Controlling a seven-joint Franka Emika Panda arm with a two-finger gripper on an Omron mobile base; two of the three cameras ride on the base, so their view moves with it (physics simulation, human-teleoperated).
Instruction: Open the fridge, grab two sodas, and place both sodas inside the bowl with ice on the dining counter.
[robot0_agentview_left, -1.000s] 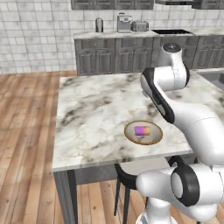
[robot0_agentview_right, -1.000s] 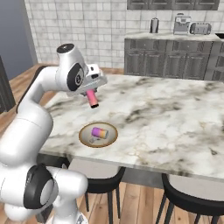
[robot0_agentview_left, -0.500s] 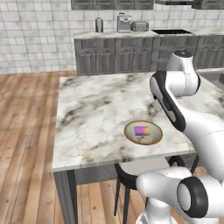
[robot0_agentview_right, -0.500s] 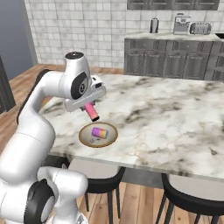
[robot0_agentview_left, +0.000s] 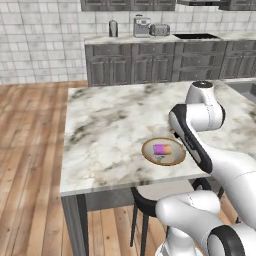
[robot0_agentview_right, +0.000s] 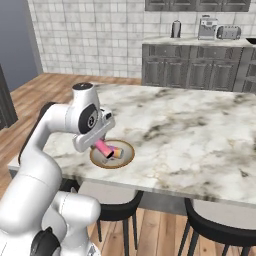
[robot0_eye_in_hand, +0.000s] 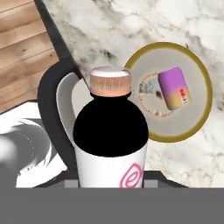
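Note:
My gripper (robot0_agentview_right: 100, 145) is shut on the slim pink bottle (robot0_agentview_right: 104, 148), which tilts down with its bottom end just over the bowl (robot0_agentview_right: 125, 159). The bowl has a tan rim and a pale inside, and sits near the front edge of the white marble dining counter (robot0_agentview_right: 190, 135). The short purple can (robot0_agentview_right: 117, 151) lies on its side in it. In the hand view the bottle (robot0_eye_in_hand: 111, 127) fills the foreground, with the bowl (robot0_eye_in_hand: 205, 111) and can (robot0_eye_in_hand: 174, 87) beyond it to the right. In the left base view my arm stands beside the bowl (robot0_agentview_left: 150, 155) and the can (robot0_agentview_left: 161, 149).
Dark stools (robot0_agentview_right: 115, 210) (robot0_agentview_right: 220, 230) stand under the counter's near edge, one also seen as a stool (robot0_agentview_left: 142, 200) from the left. A long back counter on dark cabinets (robot0_agentview_left: 150, 65) carries small appliances. Wood floor (robot0_agentview_left: 30, 150) lies to the left. A tall grey surface (robot0_agentview_right: 15, 40) stands far left.
The arm has swung down and toward the counter's near edge, bringing the pink bottle from above the marble down to the bowl. The can in the bowl has not moved.

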